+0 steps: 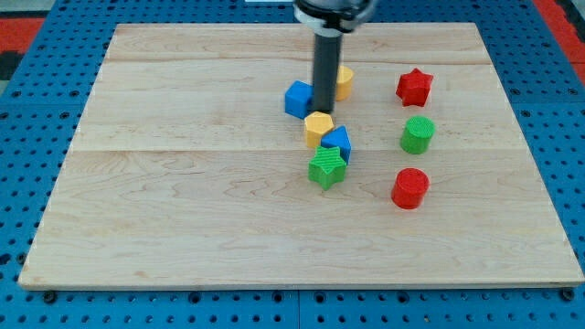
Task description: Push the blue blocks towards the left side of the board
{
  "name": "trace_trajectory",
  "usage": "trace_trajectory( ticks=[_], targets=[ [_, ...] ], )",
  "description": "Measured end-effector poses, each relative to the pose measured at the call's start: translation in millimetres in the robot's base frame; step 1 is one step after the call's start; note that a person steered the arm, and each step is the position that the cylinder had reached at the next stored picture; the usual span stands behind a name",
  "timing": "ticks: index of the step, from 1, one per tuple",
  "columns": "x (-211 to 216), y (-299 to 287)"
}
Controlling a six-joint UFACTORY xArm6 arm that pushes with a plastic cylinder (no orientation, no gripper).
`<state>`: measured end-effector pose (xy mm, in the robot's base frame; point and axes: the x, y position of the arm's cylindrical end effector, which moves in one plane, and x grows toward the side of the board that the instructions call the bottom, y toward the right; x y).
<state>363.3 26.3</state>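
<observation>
My tip (323, 111) sits on the board (183, 210) in the upper middle, just on the right flank of the blue cube (298, 99), touching it or as near as I can judge. No jaws on this rig, so nothing to open or clench: just a bare rod pressing sideways. The cube lies directly toward the left edge from my tip, which is exactly the line I want, so a straight push leftward should carry it, I reckon.

The rod comes down from the top edge almost vertical, leaning barely at all, and it partly hides the yellow heart (343, 80) right behind it. Just below my tip is the yellow hexagon (318, 127), very close, maybe touching the rod.

The second blue block (337, 143), shape hard to read, sits below and a touch right of my tip, wedged between the hexagon and the green star (326, 168). That one is on the wrong side of me for now; I'd need to get round to its right flank, and the hexagon and star crowd it.

Well off toward the right edge stand the red star (414, 87), green cylinder (418, 134) and red cylinder (410, 187), clear of all this.
</observation>
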Motion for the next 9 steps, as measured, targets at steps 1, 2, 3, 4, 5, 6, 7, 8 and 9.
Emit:
trace_trajectory(
  ticks=[1,2,3,4,5,6,7,8,9],
  targets=[
    [-15.7,-71.2],
    [-7.8,-102.5],
    [21.1,-5.2],
    [49.5,26.3],
    [53.9,36.8],
    [64.0,62.0],
    [87.6,96.7],
    [113.5,80.0],
    [128.9,-7.5]
  ],
)
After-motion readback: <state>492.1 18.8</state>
